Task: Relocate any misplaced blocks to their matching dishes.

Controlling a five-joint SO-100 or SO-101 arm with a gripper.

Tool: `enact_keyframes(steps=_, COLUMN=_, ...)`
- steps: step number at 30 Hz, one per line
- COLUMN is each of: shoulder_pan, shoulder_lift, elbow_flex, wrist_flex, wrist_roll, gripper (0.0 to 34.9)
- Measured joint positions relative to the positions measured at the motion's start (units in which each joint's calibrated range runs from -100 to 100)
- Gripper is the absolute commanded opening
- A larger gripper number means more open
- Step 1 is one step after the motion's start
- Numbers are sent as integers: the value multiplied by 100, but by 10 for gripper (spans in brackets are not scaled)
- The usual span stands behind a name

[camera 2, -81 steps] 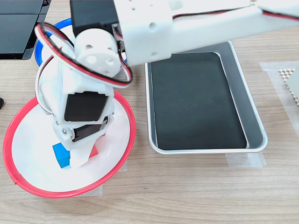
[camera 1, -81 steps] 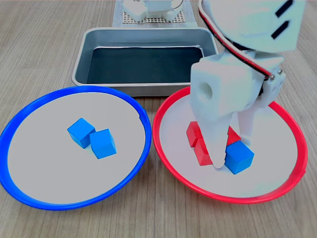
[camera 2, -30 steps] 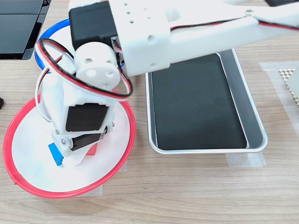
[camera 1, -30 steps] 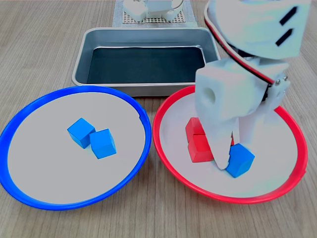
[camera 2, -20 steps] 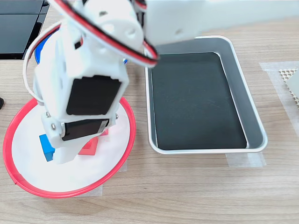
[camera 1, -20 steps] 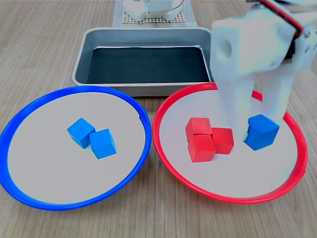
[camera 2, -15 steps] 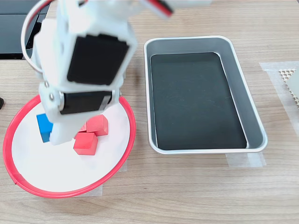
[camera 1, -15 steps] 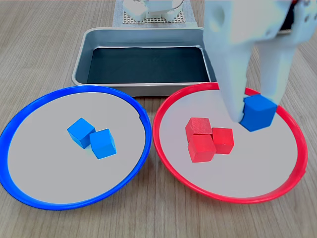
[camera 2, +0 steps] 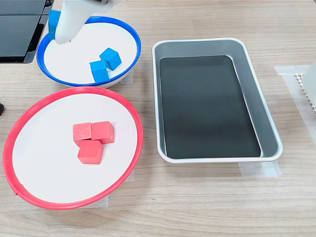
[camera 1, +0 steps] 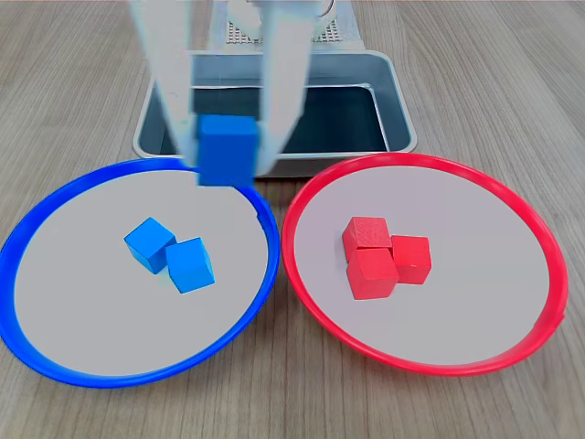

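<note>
First exterior view, hand: my hand (camera 1: 227,137) is blurred with motion; its two pale fingers (camera 1: 170,69) come down from the top edge and clamp a blue cube (camera 1: 226,150) between them.
First exterior view, carried cube: it hangs in the air over the far rim of the blue-rimmed plate (camera 1: 27,233), in front of the metal tray (camera 1: 395,96).
First exterior view, blue plate: two blue cubes (camera 1: 171,254) lie touching, left of centre in the first exterior view.
First exterior view, red plate: the red-rimmed plate (camera 1: 311,197) holds three red cubes (camera 1: 382,257) in a tight cluster; no blue one is among them.
Second exterior view, hand: only the fingertip end (camera 2: 70,19) shows at the top left, above the blue-rimmed plate; a sliver of the carried cube (camera 2: 53,19) peeks out beside it.
Second exterior view, plates: two blue cubes (camera 2: 104,64) sit toward the second exterior view's right of the blue plate; three red ones (camera 2: 92,139) sit in the red plate; the tray's dark bottom is bare.
Progress: I judge the sorting nearly done, with only this cube left to set down.
Risk 1: releasing here, near the rim, could bounce the cube onto the surface or into the tray.
Risk 2: lowering toward the resting pair could knock them aside.
Risk 3: a fast swing could loosen the grip.
</note>
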State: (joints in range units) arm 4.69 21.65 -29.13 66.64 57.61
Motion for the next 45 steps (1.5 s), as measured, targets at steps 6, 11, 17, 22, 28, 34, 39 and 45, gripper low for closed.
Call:
enact_keyframes(steps=6, shoulder_pan=496, shoulder_lift=443, elbow_flex=-27, wrist_flex=-326, wrist_roll=68, gripper=4)
enact_keyframes(steps=11, shoulder_pan=788, shoulder_lift=980, elbow_flex=-281, wrist_flex=-481, wrist_roll=83, gripper=4)
enact_keyframes(steps=17, shoulder_pan=832, shoulder_lift=1824, elbow_flex=-871, wrist_flex=-481, wrist_roll=-59, gripper=4)
enact_keyframes(steps=22, shoulder_pan=823, shoulder_lift=2251, elbow_flex=-1252, wrist_flex=-481, wrist_roll=-73, gripper=4)
enact_keyframes(steps=28, shoulder_pan=876, shoulder_lift=2523, elbow_flex=-1479, wrist_flex=-481, wrist_roll=-73, gripper=29)
enact_keyframes(steps=34, shoulder_pan=903, shoulder_lift=2532, elbow_flex=-1479, wrist_flex=-400, wrist_roll=-73, gripper=108)
enact_keyframes(steps=39, shoulder_pan=903, shoulder_lift=2532, elbow_flex=-1479, wrist_flex=-294, wrist_roll=-127, gripper=125)
enact_keyframes(steps=45, shoulder_pan=858, shoulder_lift=2148, elbow_flex=-1243, wrist_flex=-269, wrist_roll=-308, gripper=135)
